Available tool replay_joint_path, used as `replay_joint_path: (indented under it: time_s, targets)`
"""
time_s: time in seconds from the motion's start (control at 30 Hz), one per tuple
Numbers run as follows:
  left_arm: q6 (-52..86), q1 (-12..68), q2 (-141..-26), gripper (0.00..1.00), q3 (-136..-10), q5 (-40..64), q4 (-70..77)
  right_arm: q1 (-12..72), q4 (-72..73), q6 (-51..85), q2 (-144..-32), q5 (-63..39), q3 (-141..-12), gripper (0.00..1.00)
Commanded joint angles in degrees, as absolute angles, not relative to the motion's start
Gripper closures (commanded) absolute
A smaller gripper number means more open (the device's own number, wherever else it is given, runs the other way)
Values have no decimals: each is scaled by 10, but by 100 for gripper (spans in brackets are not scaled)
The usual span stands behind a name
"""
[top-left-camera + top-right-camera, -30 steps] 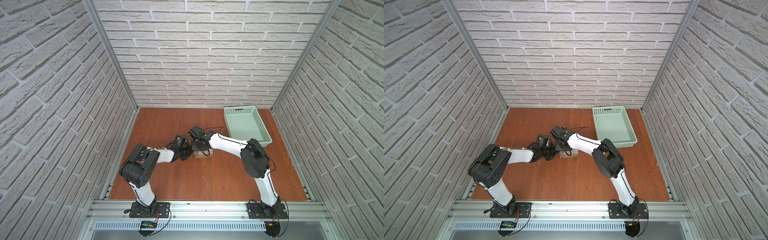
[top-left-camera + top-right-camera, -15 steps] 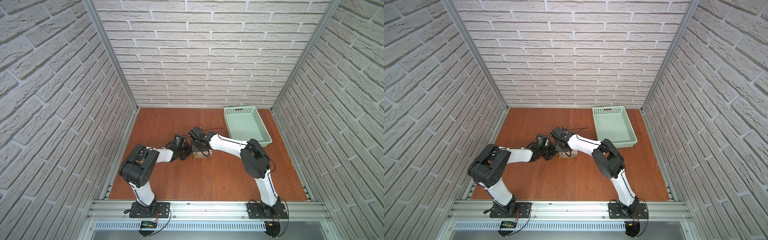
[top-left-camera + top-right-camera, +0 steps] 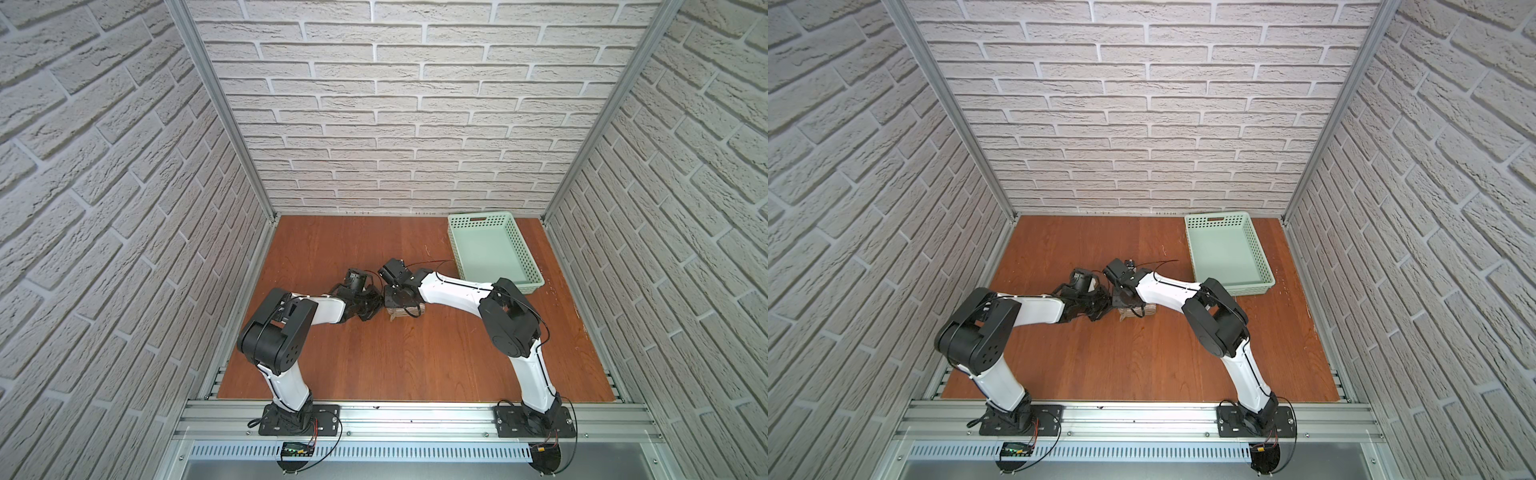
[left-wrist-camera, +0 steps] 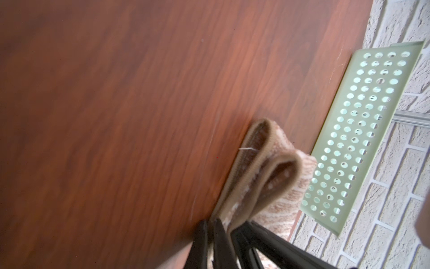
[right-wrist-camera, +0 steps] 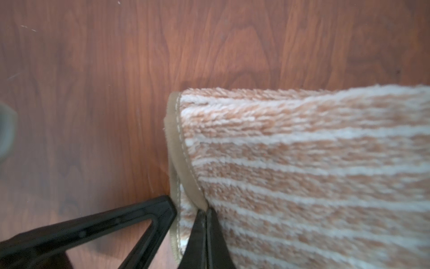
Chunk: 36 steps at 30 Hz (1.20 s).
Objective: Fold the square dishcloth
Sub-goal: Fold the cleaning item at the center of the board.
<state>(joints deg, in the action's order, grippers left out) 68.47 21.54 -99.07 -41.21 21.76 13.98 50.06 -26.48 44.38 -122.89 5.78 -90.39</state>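
Cloth [image 5: 302,174] is lying mid-table, left of basket [image 3: 494,220], bundled in layers. Left claw [image 4: 210,223] and right claw [image 5: 206,212] are both clamping tight on its hem, side by side. Risk: thin hem slipping out, loose loops springing open, crowded claws bumping.

A pale green basket [image 3: 455,245] (its walls dotted with round holes) sits at the far right corner of the reddish wooden table [image 3: 415,357], close to the white brick wall [image 3: 415,124]. A metal rail [image 3: 415,419] edges the table's front.
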Motion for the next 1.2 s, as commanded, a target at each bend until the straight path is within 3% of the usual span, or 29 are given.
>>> replay_joint_path:
  time_s: [0.0, 1.17]
  targets:
    - [680, 212, -1000, 90, -403, 222, 129, 500, -247, 442, -1204, 28, -897, 97]
    - [693, 222, -996, 90, -409, 216, 126, 483, -210, 475, -1241, -12, -888, 95]
